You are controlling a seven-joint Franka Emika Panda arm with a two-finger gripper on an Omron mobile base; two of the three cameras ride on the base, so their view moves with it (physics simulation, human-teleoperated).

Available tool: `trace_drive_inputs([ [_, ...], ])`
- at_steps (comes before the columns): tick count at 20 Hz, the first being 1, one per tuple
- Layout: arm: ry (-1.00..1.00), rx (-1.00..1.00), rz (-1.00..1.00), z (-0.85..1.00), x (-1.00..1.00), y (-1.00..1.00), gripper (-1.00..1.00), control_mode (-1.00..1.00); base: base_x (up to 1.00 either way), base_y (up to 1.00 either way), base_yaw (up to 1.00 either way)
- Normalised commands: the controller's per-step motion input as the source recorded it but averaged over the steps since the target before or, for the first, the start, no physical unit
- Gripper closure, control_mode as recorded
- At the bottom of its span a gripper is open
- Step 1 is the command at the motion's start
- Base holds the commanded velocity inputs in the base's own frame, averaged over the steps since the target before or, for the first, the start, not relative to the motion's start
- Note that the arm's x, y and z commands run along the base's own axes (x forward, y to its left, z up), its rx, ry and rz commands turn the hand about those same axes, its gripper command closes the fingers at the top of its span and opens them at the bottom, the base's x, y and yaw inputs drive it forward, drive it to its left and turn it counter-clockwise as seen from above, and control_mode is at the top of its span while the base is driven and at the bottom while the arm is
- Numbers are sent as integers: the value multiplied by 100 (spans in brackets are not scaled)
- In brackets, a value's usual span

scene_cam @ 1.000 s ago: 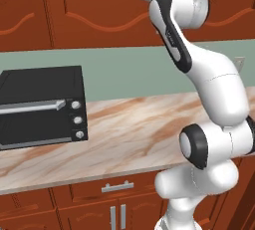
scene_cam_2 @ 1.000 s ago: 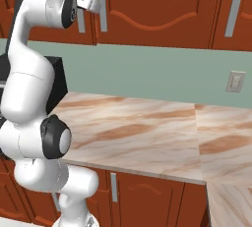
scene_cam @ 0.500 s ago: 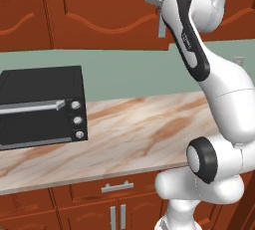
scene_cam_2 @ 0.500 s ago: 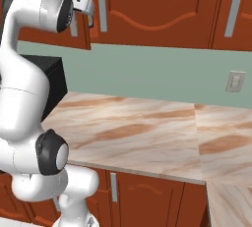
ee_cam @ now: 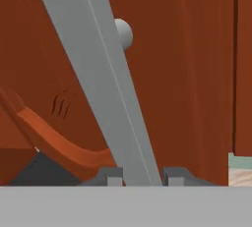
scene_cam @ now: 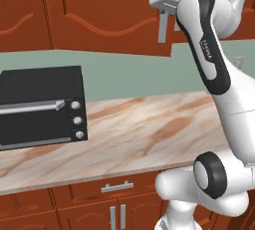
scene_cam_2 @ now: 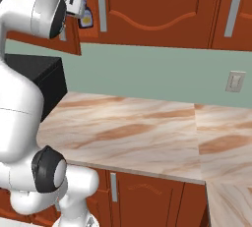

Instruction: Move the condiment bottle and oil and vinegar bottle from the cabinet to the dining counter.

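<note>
1. With its two tips set either side of the silver bar handle (ee_cam: 106,88), the end effector (ee_cam: 142,176) is clamped shut on that handle, high on the cabinet (scene_cam: 99,10).
2. From the right base view, the door (scene_cam_2: 44,44) next to the arm stands swung partly out from the cabinet face, and a small bottle with a pale label (scene_cam_2: 85,18) shows just behind the hand. It looks like the condiment bottle, though too little of it shows to be sure.
3. The oil and vinegar bottle cannot be made out.
4. Judging by this, the step in hand is opening the cabinet door; neither bottle has left the cabinet yet.
5. Next, the door probably needs pulling wider along its hinge arc, and then the end effector must let go of the handle and reach inside for a bottle.
6. A black toaster oven (scene_cam: 40,107) sits on the marble tabletop (scene_cam: 149,134) below.
</note>
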Motion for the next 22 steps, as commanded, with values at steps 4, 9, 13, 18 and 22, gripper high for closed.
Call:
trace_drive_inputs([
  [4, 0, 0, 7, 6, -59, 49, 100, -100, 0, 0, 0],
  [9, 0, 0, 5, 0, -53, 55, 100, -100, 0, 0, 0],
  [13, -2, 0, 2, -1, -53, 63, 100, -100, 0, 0, 0],
  [18, -9, 0, 0, -8, -51, 62, 100, -100, 0, 0, 0],
  [22, -10, 0, 0, -14, -40, 53, 100, -100, 0, 0, 0],
])
